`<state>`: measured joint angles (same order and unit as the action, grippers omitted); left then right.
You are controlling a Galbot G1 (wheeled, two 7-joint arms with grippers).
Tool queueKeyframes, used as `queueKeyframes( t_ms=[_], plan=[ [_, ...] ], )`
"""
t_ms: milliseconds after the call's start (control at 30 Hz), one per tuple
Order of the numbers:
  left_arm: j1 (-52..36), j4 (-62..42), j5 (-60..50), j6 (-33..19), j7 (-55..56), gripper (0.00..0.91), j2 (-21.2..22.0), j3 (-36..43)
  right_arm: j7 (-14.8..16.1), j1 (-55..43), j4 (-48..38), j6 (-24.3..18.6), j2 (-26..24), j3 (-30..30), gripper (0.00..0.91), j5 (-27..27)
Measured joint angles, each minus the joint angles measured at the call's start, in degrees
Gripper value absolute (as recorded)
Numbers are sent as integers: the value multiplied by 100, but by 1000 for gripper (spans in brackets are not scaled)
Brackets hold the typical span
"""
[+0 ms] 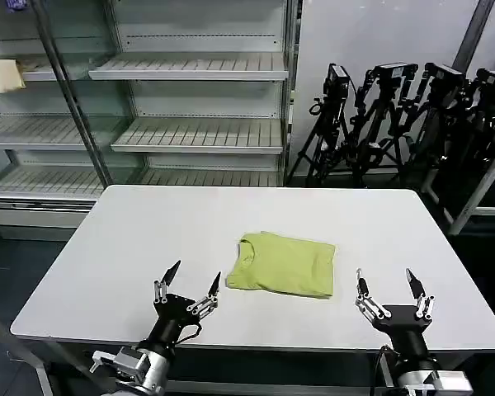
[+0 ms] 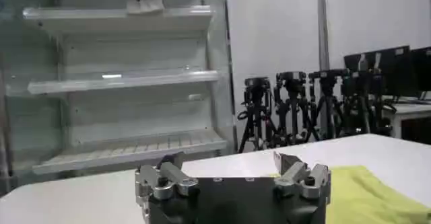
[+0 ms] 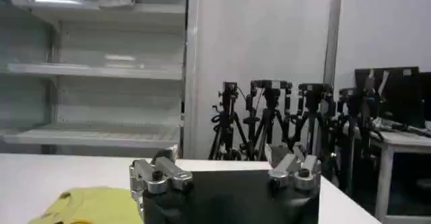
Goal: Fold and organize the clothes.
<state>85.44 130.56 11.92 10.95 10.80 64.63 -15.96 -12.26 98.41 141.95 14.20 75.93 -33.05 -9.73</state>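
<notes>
- Spanning most of the head view, the white table (image 1: 132, 247) carries everything in play.
- Behind it stand grey shelves (image 1: 198, 132) and a cluster of black tripods (image 1: 379, 124).
- Folded into a compact rectangle, the lime T-shirt (image 1: 285, 264) lies near the table's middle, neck opening toward the robot's left.
- Left gripper (image 1: 188, 282) hovers at the near edge, fingers spread, holding nothing.
- Right gripper (image 1: 388, 285) sits likewise, spread and empty, just beside the shirt's right side.

Head camera overhead; wrist cameras table-level, facing shelves (image 1: 190, 99).
</notes>
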Motion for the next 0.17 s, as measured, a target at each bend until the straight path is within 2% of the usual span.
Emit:
queueKeyframes(
  t_ms=[167],
  plan=[
    [167,90,-40,59,-6,907,46,-113,-32,-103,1,129,-33,-20,907,-50]
  ],
)
